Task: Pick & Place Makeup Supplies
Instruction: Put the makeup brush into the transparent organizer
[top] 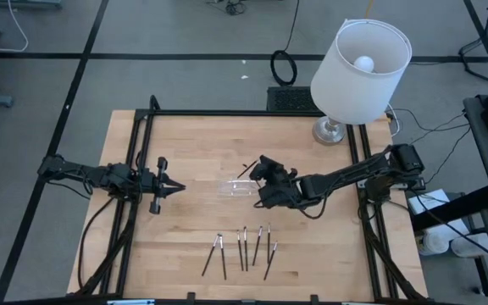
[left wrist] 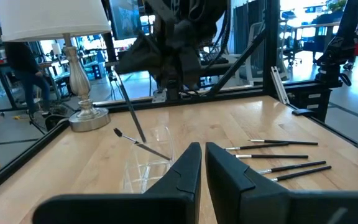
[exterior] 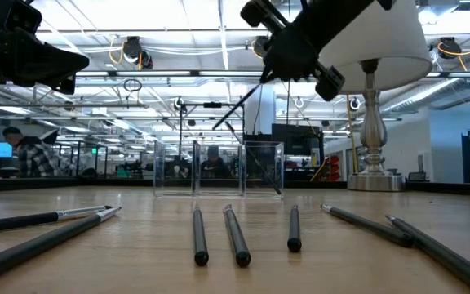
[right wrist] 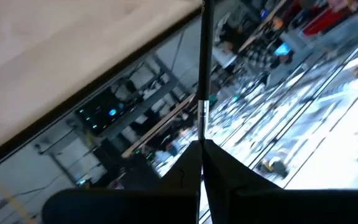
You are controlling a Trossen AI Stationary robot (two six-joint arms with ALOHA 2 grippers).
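Observation:
My right gripper [top: 262, 173] hovers above the clear plastic tray [top: 235, 187] at mid-table, shut on a thin dark stick [exterior: 237, 106]. The stick's free end [exterior: 215, 127] hangs just over the tray [exterior: 219, 167]. Another brush with a dark head [left wrist: 118, 132] lies slanting in the tray [left wrist: 146, 167]. Several more dark sticks [top: 242, 250] lie side by side flat on the wood near the table's near edge, and they also show in the low view [exterior: 219, 233]. My left gripper [top: 179, 186] waits shut, left of the tray and pointing at it. My right gripper pinches the dark stick by one end [right wrist: 202, 132] between its two fingertips [right wrist: 188, 158]. The stick runs at a steep angle to the fingers, across their line. The fingers come from the table's right, slanting down. The stick is lifted clear and tilts down toward the tray.
A table lamp with a white shade [top: 361, 59] stands on its silver base [top: 332, 131] at the table's far right corner. A black frame [top: 227, 113] runs along the table's edges. Bare wood lies between the tray and the row of sticks.

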